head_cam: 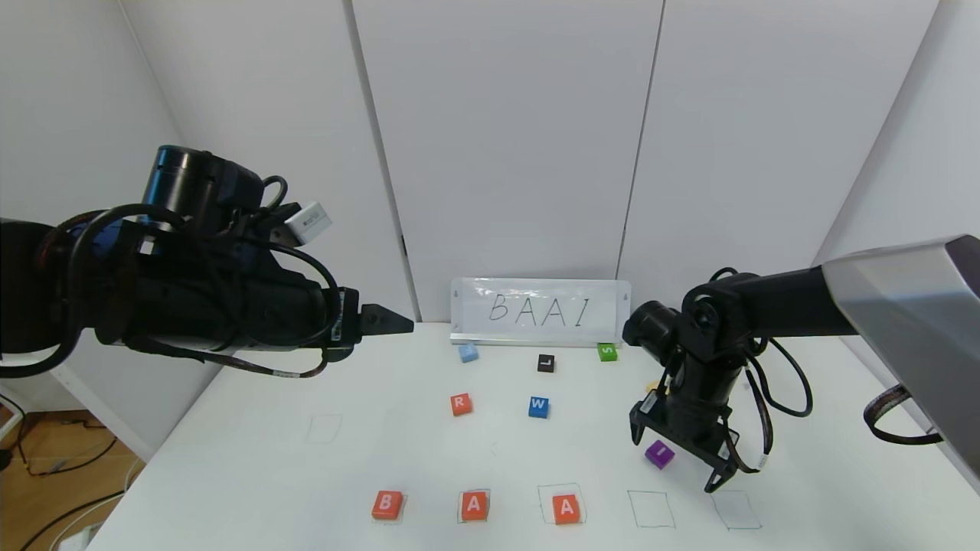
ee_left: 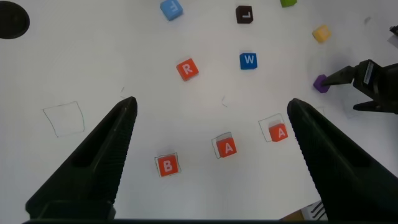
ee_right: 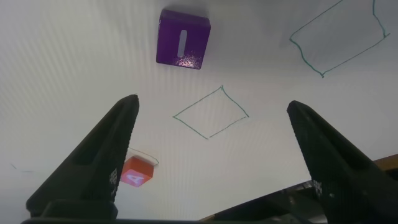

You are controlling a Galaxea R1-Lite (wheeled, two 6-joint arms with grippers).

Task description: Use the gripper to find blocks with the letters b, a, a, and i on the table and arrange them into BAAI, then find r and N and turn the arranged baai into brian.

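- The B block (head_cam: 387, 504) and two A blocks (head_cam: 475, 505) (head_cam: 566, 508) sit in a row along the near edge of the tabletop (head_cam: 230, 459), in or partly over drawn squares.
- The purple I block (head_cam: 659, 454) lies loose, just beyond the empty fourth square (head_cam: 651, 510).
- The right tool (head_cam: 681, 451) hangs low just beside the I block, jaws spread wide, holding nothing.
- The left tool (head_cam: 383, 321) is raised over the far left, also wide open and empty.
- Step in hand: fetching the I. Next, the right tool should centre over it, descend and close.
- The R block (head_cam: 461, 404) waits mid-tabletop near the blue W block (head_cam: 539, 406).
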